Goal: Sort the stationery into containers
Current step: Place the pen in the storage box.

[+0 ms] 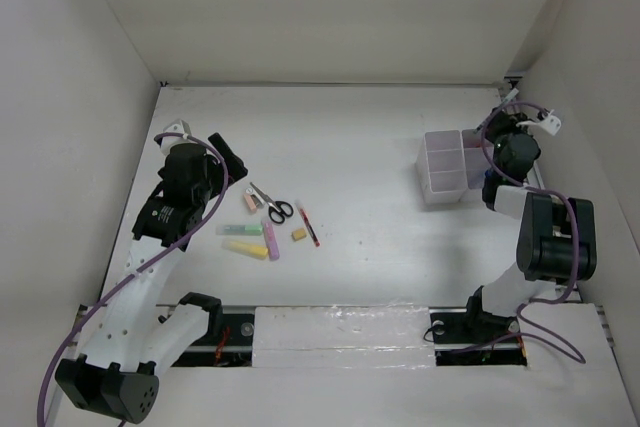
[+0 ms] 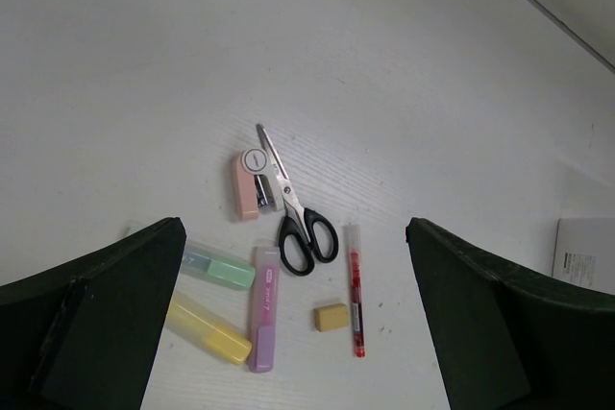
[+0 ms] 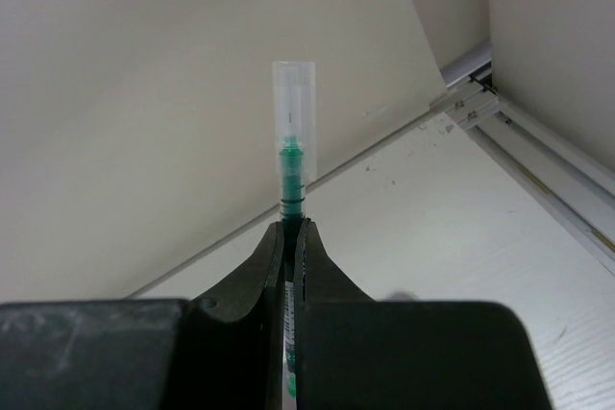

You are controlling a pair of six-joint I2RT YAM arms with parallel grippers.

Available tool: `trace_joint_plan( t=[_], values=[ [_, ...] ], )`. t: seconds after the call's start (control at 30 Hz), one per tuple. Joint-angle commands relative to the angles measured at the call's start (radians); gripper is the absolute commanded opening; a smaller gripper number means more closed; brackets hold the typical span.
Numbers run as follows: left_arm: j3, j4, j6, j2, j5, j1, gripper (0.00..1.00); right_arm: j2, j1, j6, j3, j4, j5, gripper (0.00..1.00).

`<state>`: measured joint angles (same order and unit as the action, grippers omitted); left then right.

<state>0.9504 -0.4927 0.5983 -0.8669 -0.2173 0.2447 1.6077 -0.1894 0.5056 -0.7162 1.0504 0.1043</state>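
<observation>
My right gripper (image 3: 289,242) is clamped on a green pen (image 3: 292,156) by the box (image 1: 443,187), upper right. My left gripper (image 2: 293,276) is spread wide over the scissors (image 2: 306,234) and markers (image 2: 262,309).

Black-handled silver-bladed scissors (image 2: 285,194), thin red pen (image 2: 356,290), pink-and-grey oblong piece (image 2: 246,184), mint-green marker stick (image 2: 219,266), yellow marker stick (image 2: 207,328), lilac marker stick (image 2: 262,309), tan block eraser (image 2: 331,317) before dark left pincer (image 2: 295,237), clear-capped green pen (image 3: 291,141) in black right pincer (image 3: 290,232)

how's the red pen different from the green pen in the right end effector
The red pen lies loose on the table; the green pen is pinched in the shut right end effector. The red pen shows red inside, the green pen green. Both are slim with clear plastic.
</observation>
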Motion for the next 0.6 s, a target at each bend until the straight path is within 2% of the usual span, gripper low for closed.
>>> trace_joint_plan(
  t=[0.0, 0.57],
  values=[
    [0.004, 0.029, -0.017, 0.016, 0.001, -0.002, 1.00, -0.002, -0.005, 0.019, 0.038, 0.098, -0.014, 0.00],
    [0.004, 0.029, -0.017, 0.016, 0.001, -0.002, 1.00, 0.035, -0.015, 0.019, 0.073, 0.129, -0.034, 0.01]
  ],
)
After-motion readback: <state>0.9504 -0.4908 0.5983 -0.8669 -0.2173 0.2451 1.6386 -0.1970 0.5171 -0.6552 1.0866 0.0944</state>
